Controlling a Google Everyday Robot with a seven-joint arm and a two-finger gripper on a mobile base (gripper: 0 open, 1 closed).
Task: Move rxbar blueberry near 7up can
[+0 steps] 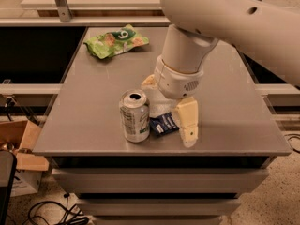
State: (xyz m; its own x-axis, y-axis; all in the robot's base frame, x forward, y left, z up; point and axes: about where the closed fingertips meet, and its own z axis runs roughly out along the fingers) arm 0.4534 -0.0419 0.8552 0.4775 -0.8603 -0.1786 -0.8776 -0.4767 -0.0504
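The 7up can (134, 116) stands upright near the front edge of the grey table (84, 125), silver with green print and an open top. The rxbar blueberry (163, 123) is a small dark navy wrapper that lies flat on the table just to the right of the can, almost touching it. My gripper (168, 102) hangs over the bar with its jaws spread wide. One cream finger (187, 121) stands to the right of the bar, and the other finger (149, 82) shows behind the can. The bar lies between them, not held.
A bright green chip bag (116, 41) lies at the back left of the table. My large white arm (225, 18) fills the upper right. A cardboard box (21, 149) and cables sit on the floor at the left.
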